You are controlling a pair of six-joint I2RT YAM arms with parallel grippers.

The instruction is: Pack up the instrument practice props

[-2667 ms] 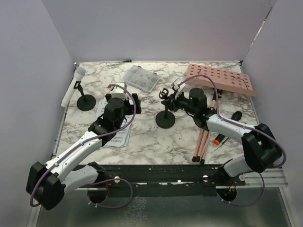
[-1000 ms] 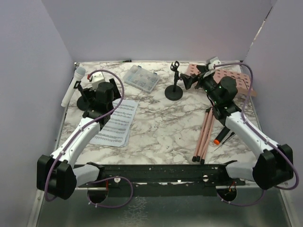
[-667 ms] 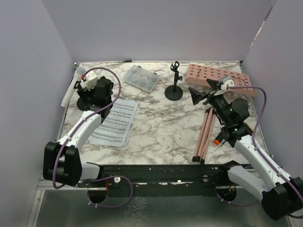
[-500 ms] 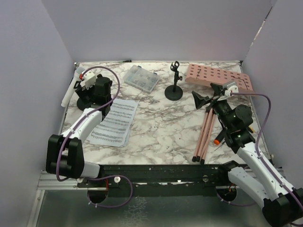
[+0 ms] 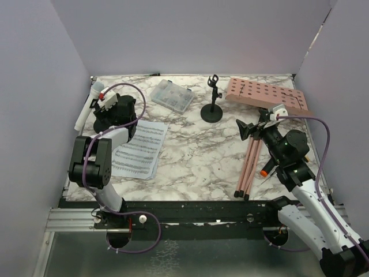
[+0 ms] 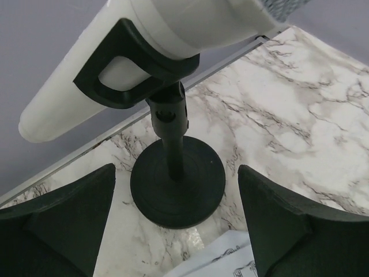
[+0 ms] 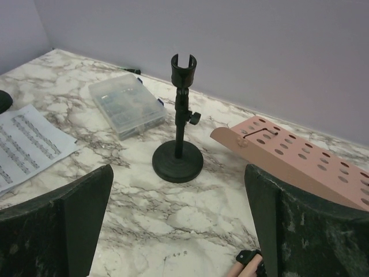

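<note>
Pink perforated board (image 7: 288, 156) lies flat, ahead-right of right gripper (image 7: 177, 176), whose jaws stand wide apart. White printed sheet-music page (image 7: 29, 144) ahead-left. Black round-based mic holder (image 7: 179, 133) upright straight ahead, well clear. Left gripper (image 6: 176, 176) spread wide, flanking second black holder (image 6: 177, 187) without touching; white microphone (image 6: 155, 34) clipped tilted above.

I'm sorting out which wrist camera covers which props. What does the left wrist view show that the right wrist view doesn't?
Only the left wrist view: the white microphone, resting in the clip of a black holder. Only the right wrist view: the empty mic holder, the clear plastic case and the pink perforated board. A dark sliver at its left edge may be the other holder's base. Both: the sheet-music pages and the marble table.
</note>
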